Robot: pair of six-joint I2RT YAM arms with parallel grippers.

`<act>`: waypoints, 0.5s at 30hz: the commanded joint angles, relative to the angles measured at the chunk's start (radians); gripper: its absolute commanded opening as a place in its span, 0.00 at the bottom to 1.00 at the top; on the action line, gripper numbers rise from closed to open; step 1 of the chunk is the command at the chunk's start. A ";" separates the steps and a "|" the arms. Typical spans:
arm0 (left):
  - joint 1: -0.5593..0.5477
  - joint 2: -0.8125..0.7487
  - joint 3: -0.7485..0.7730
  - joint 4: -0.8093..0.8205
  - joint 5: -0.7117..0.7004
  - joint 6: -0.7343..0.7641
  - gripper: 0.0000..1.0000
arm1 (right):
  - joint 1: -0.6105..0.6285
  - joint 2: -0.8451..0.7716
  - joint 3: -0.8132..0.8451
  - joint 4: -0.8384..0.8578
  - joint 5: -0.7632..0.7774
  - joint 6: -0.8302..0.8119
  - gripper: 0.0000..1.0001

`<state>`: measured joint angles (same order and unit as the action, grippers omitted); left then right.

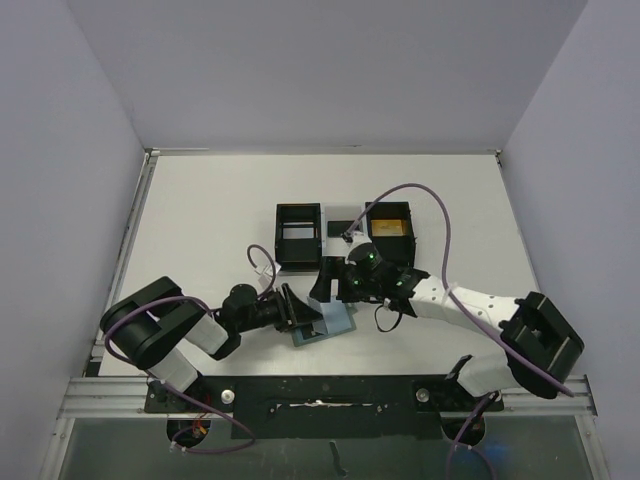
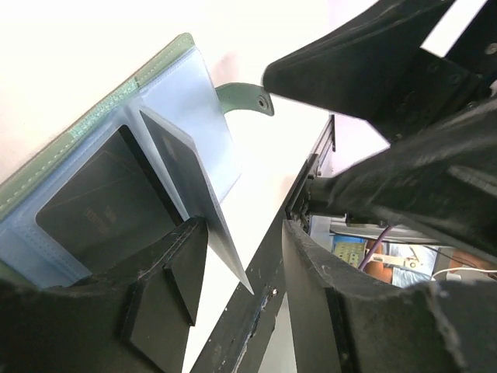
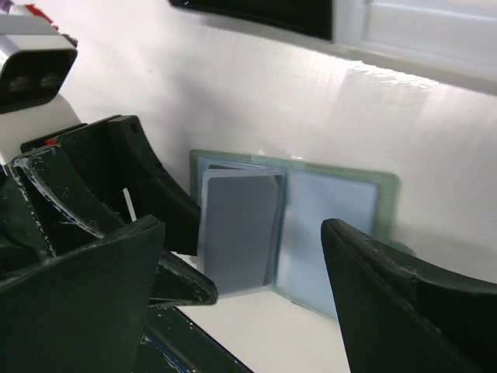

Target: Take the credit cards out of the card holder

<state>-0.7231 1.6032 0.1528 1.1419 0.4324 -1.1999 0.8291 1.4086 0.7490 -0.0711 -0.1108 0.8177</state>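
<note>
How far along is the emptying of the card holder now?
Done: a gold card lies in the right black box. In hand: the left claw rests on the open card holder, where an inner flap stands up beside a dark card flat in its pocket; the right claw hangs open above. Left: lift that card away.

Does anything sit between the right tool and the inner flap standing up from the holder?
Nothing visible does. The flap stands bare below the open right tool. The left tool crowds one edge of it, on the card holder, without covering it.
</note>
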 commanded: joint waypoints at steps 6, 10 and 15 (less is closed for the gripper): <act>-0.033 -0.030 0.177 -0.275 -0.061 0.102 0.45 | -0.070 -0.264 -0.092 -0.108 0.143 0.014 0.80; -0.077 -0.036 0.290 -0.457 -0.105 0.179 0.48 | -0.093 -0.396 -0.156 -0.146 0.180 0.040 0.78; -0.091 -0.063 0.319 -0.587 -0.166 0.208 0.50 | -0.135 -0.506 -0.226 -0.120 0.133 0.055 0.71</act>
<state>-0.8074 1.5963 0.4561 0.7010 0.3416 -1.0561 0.7231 0.9752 0.5571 -0.2249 0.0311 0.8524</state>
